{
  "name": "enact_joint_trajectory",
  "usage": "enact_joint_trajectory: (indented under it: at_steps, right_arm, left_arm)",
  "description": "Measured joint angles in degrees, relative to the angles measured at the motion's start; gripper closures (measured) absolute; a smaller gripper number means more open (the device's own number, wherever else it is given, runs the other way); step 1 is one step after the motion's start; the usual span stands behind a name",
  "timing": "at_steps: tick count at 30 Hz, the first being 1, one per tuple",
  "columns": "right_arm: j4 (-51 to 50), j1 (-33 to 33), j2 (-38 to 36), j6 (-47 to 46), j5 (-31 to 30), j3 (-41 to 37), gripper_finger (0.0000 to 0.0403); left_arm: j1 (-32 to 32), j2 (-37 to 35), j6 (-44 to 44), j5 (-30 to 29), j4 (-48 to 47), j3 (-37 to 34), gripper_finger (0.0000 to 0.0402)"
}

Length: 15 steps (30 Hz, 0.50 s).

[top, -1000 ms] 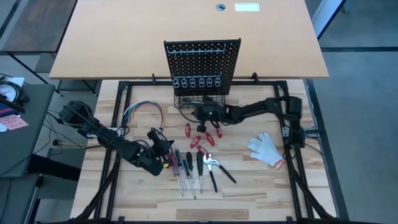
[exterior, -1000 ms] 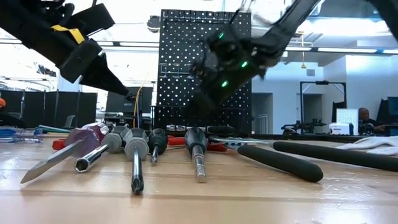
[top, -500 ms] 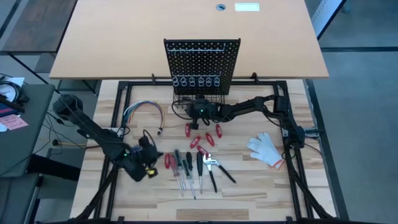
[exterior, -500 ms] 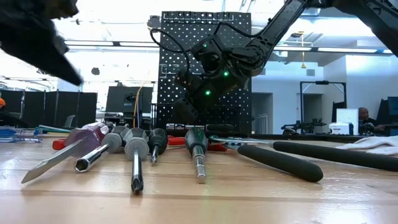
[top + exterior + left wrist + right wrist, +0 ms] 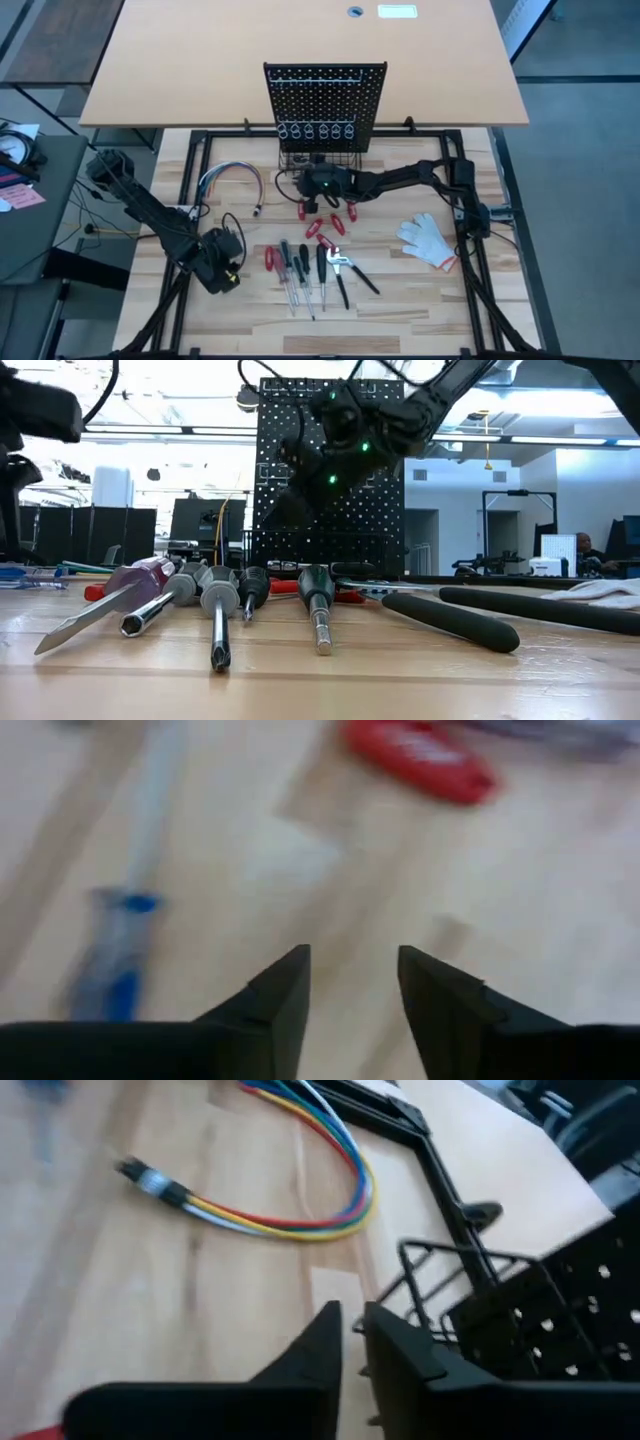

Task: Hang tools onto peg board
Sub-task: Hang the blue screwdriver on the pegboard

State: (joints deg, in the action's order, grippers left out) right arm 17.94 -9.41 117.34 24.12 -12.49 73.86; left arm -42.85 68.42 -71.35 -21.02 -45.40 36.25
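The tools lie on the wooden table: a row of screwdrivers [image 5: 298,266] [image 5: 215,595], pliers [image 5: 345,272], and red-handled pieces [image 5: 325,215] nearer the peg board [image 5: 325,100] [image 5: 330,470]. The peg board stands upright at the far middle, with silver rings [image 5: 318,131] and a wire basket [image 5: 318,160] at its base. My left gripper [image 5: 222,262] [image 5: 355,990] hovers open over bare wood left of the screwdriver row, tipped steeply down, with nothing between its fingers. My right gripper [image 5: 305,183] [image 5: 350,1330] hangs by the basket's left front, its fingers a narrow gap apart and empty.
A bundle of coloured wires [image 5: 232,178] [image 5: 300,1210] lies left of the basket. A white glove [image 5: 430,240] lies at the right. A black frame [image 5: 190,190] runs around the wooden work area. Bare wood shows along the near edge.
My left gripper has drawn away from the screwdriver row toward the table's left and near edges, tipping to point more steeply down. My right gripper has risen in front of the peg board. The tools on the table have kept their places.
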Motion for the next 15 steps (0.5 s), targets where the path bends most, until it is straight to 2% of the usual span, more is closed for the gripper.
enact_joint_trajectory:
  at_steps: [5, 9, 15]
  right_arm:
    - [-6.02, 2.63, -5.87, 0.42, 5.07, 0.02, 0.0269]
    - [-14.87, 5.76, -10.23, -1.05, 9.58, -0.02, 0.0239]
    - [-28.19, 11.9, -15.24, -3.23, 9.78, 0.0, 0.0231]
  left_arm:
    - [4.09, 0.02, -3.74, 2.15, -7.41, 0.0, 0.0229]
    - [9.09, 0.07, -5.41, 2.78, -15.85, 0.0, 0.0228]
    - [18.31, 0.78, 6.34, 4.61, -15.85, -0.9, 0.0228]
